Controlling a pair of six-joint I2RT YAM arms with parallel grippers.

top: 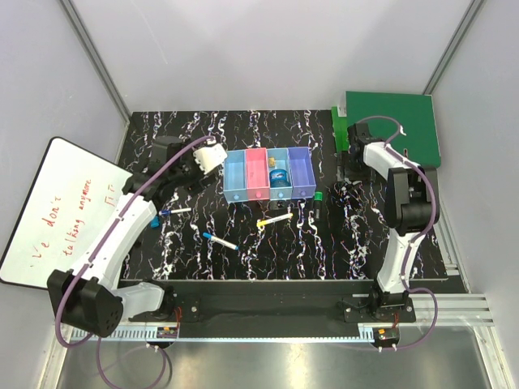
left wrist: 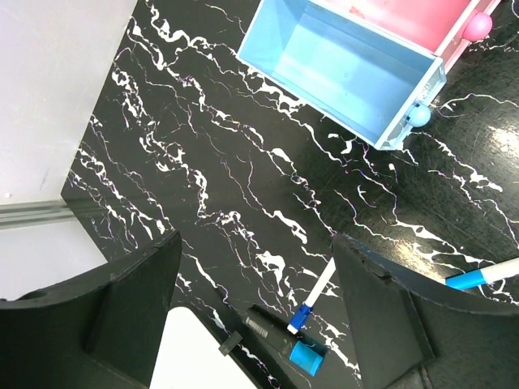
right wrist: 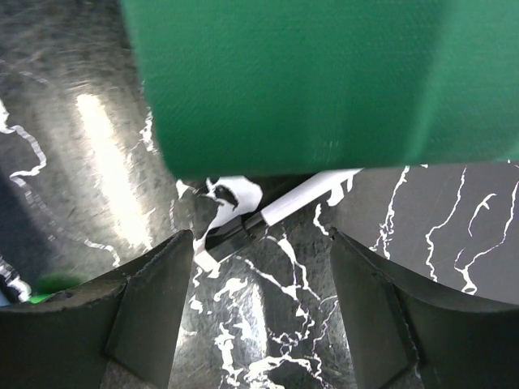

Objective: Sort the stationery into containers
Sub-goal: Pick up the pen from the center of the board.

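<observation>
The four joined containers (top: 268,174) stand mid-table, and a round blue object (top: 279,177) lies in the third bin. A blue-capped white marker (top: 220,241), a yellow-and-white pen (top: 274,219) and a green-capped dark marker (top: 319,203) lie in front of them. My left gripper (top: 177,164) is open and empty left of the bins. In the left wrist view it (left wrist: 255,308) hovers over a small blue-tipped white stick (left wrist: 312,300) and a dark blue-capped marker (left wrist: 280,340). My right gripper (right wrist: 259,316) is open above a black-and-white pen (right wrist: 276,211) half hidden under the green folder (right wrist: 308,81).
A whiteboard with red writing (top: 61,211) leans at the left; its corner (left wrist: 195,356) shows under my left gripper. The green folder (top: 393,121) lies at the back right. The light blue bin (left wrist: 340,65) and the pink bin (left wrist: 405,16) show in the left wrist view.
</observation>
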